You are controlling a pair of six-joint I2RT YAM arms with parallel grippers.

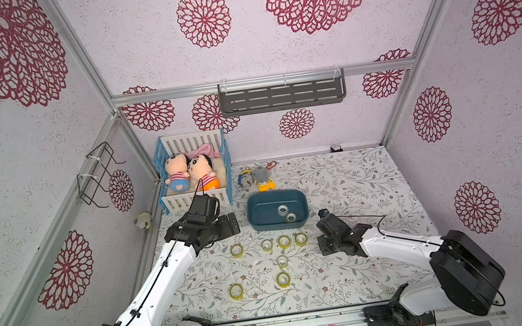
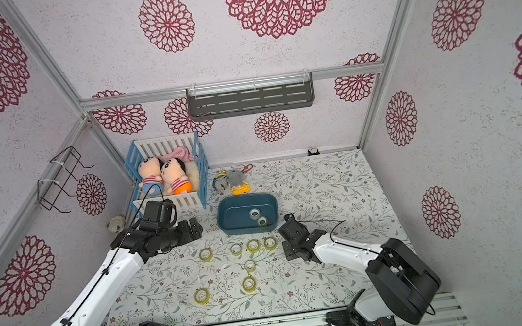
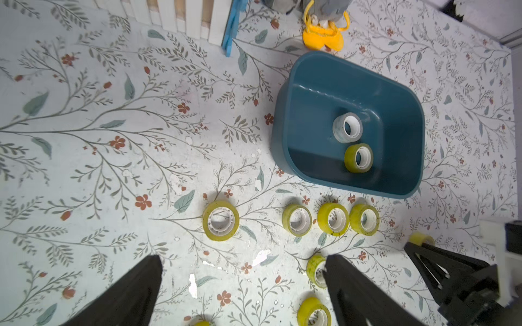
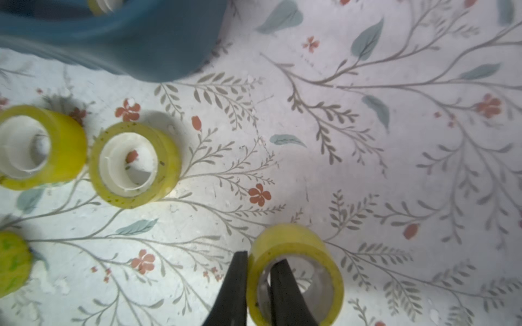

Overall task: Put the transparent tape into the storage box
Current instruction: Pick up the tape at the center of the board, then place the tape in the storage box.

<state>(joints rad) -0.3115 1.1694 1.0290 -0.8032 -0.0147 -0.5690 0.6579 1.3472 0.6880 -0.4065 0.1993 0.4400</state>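
The storage box (image 1: 260,210) (image 2: 232,214) (image 3: 316,84) (image 4: 141,42) is a dark teal tub near the middle of the table. Two tape rolls lie in it, a clear one (image 3: 347,127) and a yellowish one (image 3: 358,157). Several yellowish transparent tape rolls (image 1: 284,242) lie on the mat in front of it. My right gripper (image 4: 260,259) (image 1: 324,248) is shut on the wall of one roll (image 4: 296,254) (image 3: 422,240), one finger inside the core and one outside. My left gripper (image 3: 243,259) (image 1: 230,224) is open and empty, left of the box.
A blue-and-white toy crib with two dolls (image 1: 194,172) stands at the back left. Small toys (image 1: 260,177) lie just behind the box. On the back wall hangs a grey shelf (image 1: 281,96), and a wire rack (image 1: 97,175) is on the left wall.
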